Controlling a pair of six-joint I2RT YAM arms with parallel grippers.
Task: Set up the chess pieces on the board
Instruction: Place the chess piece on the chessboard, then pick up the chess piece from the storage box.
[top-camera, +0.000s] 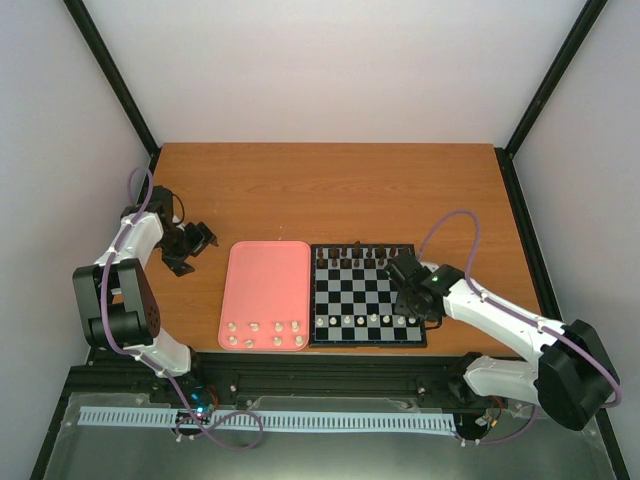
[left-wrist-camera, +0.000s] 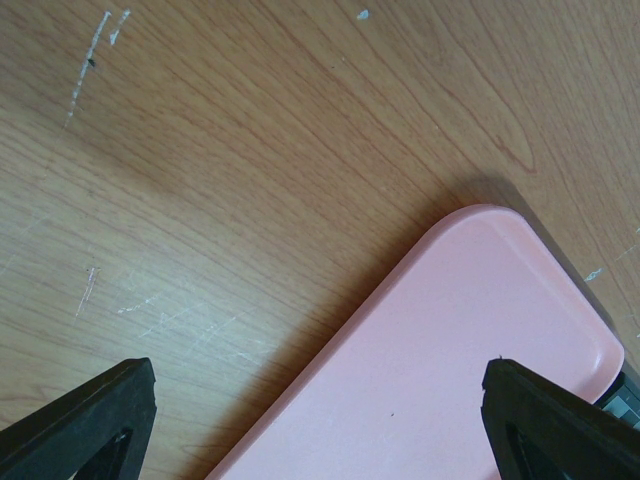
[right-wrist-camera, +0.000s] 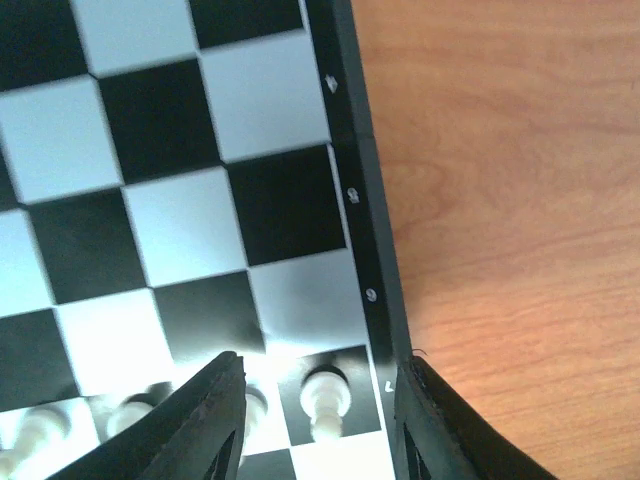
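The board (top-camera: 365, 338) lies right of centre, with dark pieces along its far rows and several cream-white chess pieces (top-camera: 347, 320) in a near row. Several more cream pieces (top-camera: 256, 326) stand at the near end of the pink tray (top-camera: 265, 280). My right gripper (top-camera: 411, 305) hangs over the board's right side. In the right wrist view my right gripper (right-wrist-camera: 320, 425) is open, with its fingers (right-wrist-camera: 215, 420) either side of a white pawn (right-wrist-camera: 325, 400) standing on a black square by the board rim (right-wrist-camera: 365, 250), not touching it. My left gripper (top-camera: 200, 241) is open and empty, left of the tray.
In the left wrist view my left gripper (left-wrist-camera: 320, 420) is spread wide above the tray's far corner (left-wrist-camera: 500, 300) and the bare wooden table (left-wrist-camera: 220, 180). Black frame posts and pale walls enclose the table. A white slotted rail (top-camera: 270, 420) runs in front of the arm bases.
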